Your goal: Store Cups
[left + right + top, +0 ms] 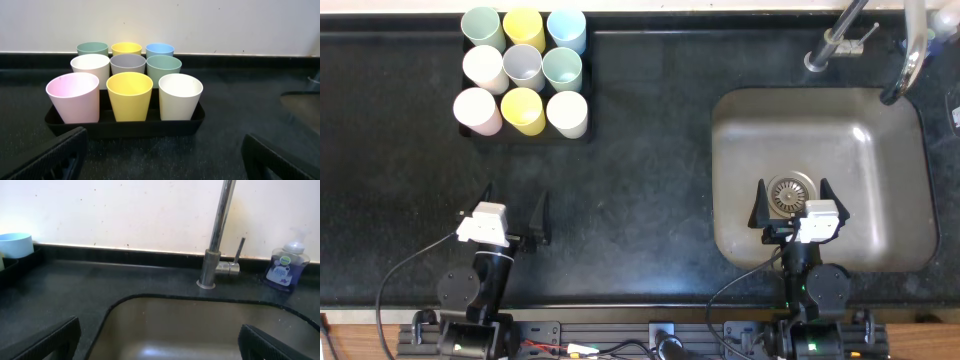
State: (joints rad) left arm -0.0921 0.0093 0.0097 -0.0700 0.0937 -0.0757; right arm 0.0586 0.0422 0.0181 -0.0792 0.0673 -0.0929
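left and right jaws gape empty; nine cups [129, 95] fill the tray [125, 129]; sink [820, 120], tap [220, 230], soap bottle [285, 269] to its right

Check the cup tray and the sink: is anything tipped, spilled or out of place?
Nothing stands out. The nine cups stand upright in three rows inside the black tray, none tipped, and the sink shows no spill or damage.
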